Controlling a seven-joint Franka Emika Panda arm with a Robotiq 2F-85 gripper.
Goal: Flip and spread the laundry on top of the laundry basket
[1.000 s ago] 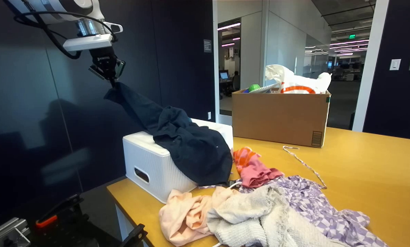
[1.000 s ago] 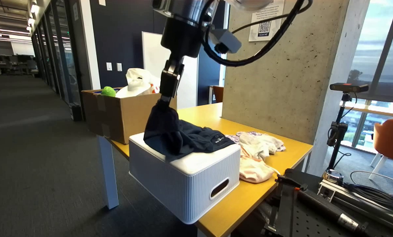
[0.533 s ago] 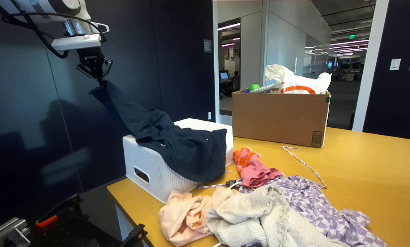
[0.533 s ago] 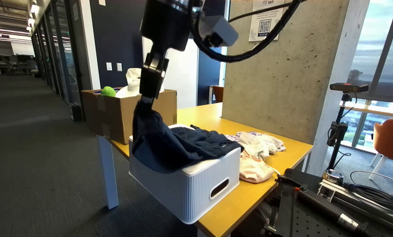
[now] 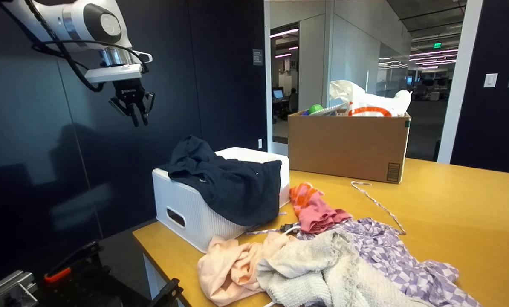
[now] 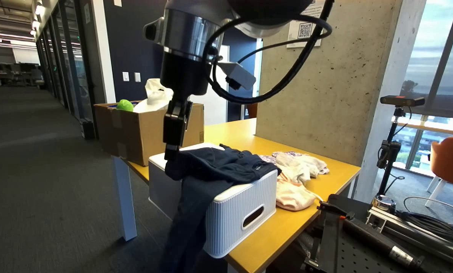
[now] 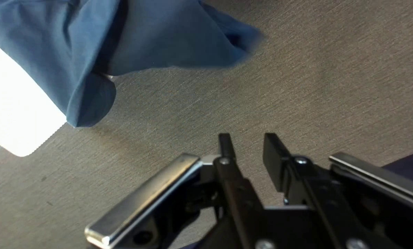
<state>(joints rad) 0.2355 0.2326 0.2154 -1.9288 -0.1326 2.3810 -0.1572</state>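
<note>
The laundry, a dark navy garment [image 5: 237, 187], lies bunched across the upturned white laundry basket [image 5: 165, 183]. In an exterior view, one long part of the garment [image 6: 192, 220] hangs down the basket's side toward the floor. A printed mark shows on its bunched part. Above and beyond the basket's edge, my gripper [image 5: 140, 123] stands partly open in the air, apart from the cloth. Bare floor shows between the fingertips of my gripper [image 7: 247, 136] in the wrist view. There the garment [image 7: 172, 38] is at the upper left, its free end blurred, over the white basket [image 7: 16, 114].
Beside the basket on the yellow table [image 5: 450, 204] lie a peach cloth [image 5: 233, 268], a cream knit [image 5: 322, 264], a lilac checked cloth [image 5: 382, 243] and a pink-orange cloth [image 5: 314, 209]. A filled cardboard box [image 5: 348, 147] stands behind. The basket overhangs the table's edge.
My gripper dragged the garment's end outward past the basket, then let it go. That end has dropped down the basket's side. The jaws have parted, and the arm has shifted back slightly.
</note>
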